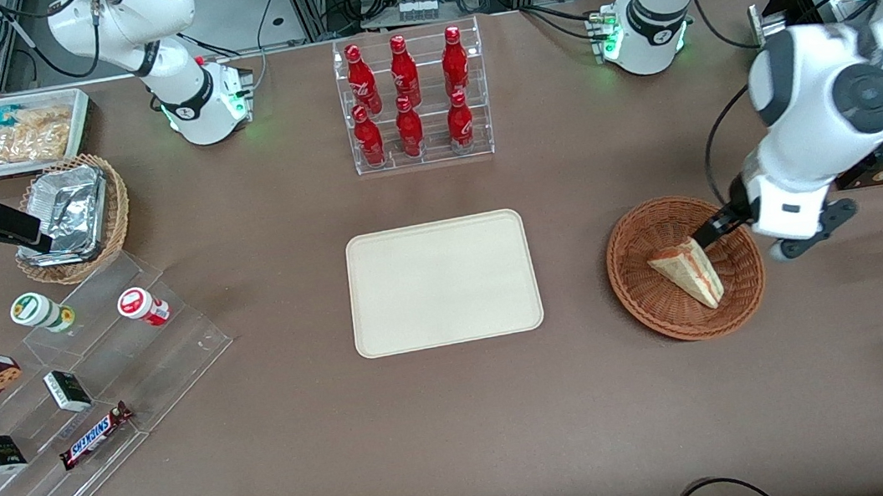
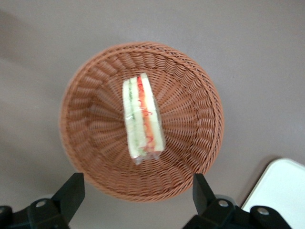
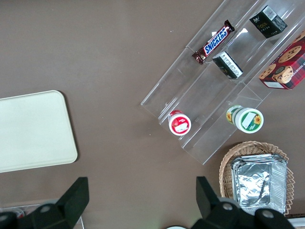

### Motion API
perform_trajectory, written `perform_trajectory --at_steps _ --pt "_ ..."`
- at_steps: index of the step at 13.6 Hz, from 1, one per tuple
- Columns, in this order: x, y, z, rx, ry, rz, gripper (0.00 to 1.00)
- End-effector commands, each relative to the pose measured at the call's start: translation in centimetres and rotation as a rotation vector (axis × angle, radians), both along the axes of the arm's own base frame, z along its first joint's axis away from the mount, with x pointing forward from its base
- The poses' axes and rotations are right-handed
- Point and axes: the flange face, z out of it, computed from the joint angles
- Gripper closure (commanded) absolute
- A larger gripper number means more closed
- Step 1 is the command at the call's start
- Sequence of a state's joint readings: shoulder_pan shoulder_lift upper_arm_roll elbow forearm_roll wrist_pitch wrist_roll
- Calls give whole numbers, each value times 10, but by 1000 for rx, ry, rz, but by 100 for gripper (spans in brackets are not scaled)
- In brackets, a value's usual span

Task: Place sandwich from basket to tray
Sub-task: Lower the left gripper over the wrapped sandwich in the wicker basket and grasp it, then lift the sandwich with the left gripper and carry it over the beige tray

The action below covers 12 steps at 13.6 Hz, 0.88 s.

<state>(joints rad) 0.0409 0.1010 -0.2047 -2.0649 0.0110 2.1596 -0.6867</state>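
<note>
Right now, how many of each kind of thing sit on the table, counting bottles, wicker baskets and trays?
Red bottles: 6, in the clear rack.
Wicker baskets: 2, the basket holding the sandwich, and a tan basket with foil containers.
Trays: 2, the tray, bare, and a white tray with snack packs.
Total: 10.
The open claw hovers above the sandwich.

Left arm: glossy white rounded shell segments, dark grey circular joint caps, black cables along the links, green light at the base, ending in a gripper (image 1: 709, 232) with black fingers (image 2: 71, 193) spread wide, silver screws in the black mount just above them.
</note>
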Motion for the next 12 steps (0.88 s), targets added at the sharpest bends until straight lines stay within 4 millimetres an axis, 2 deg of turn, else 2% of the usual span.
perform_trajectory --at_steps 1,4,8,10,12 --pt "-18 1 -41 -12 -29 62 0" --pt "-15 4 -80 -26 -21 72 0" --pt "-13 5 -117 -37 4 79 0" --pt "-11 5 -132 -45 0 84 0" --pt "-6 7 -132 -47 -5 89 2"
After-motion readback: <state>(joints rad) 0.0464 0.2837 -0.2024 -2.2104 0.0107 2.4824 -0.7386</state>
